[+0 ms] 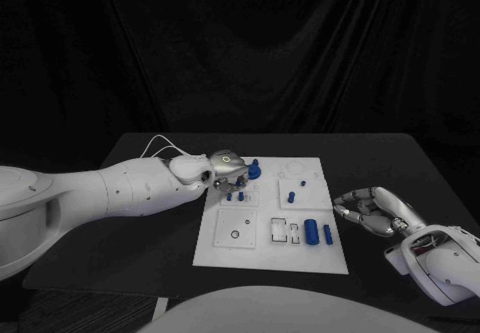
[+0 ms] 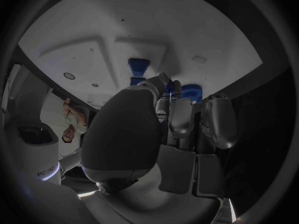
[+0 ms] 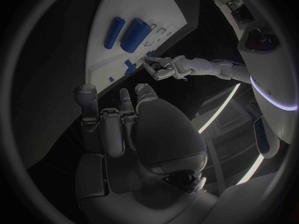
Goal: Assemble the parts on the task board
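The white task board [image 1: 268,246] lies in the middle of the table. My left hand [image 1: 228,171] hovers over its far left corner, fingers pointing down beside a round blue gear [image 1: 255,168]. Two short blue pegs [image 1: 236,196] stand just below those fingers. In the left wrist view, the left hand [image 2: 181,114] hangs over the board [image 2: 206,30], and blue [image 2: 169,87] shows between thumb and fingers; whether it is held is unclear. My right hand [image 1: 368,210] hovers above the table to the right of the board, fingers loosely curled and holding nothing.
More blue pegs [image 1: 291,196] stand mid-board. Two blue cylinders [image 1: 311,231] lie near the board's near right corner, also seen in the right wrist view as blue cylinders [image 3: 136,35]. A round hole [image 1: 235,235] and slots [image 1: 279,231] mark the near left. The table's front edge [image 1: 120,288] is close.
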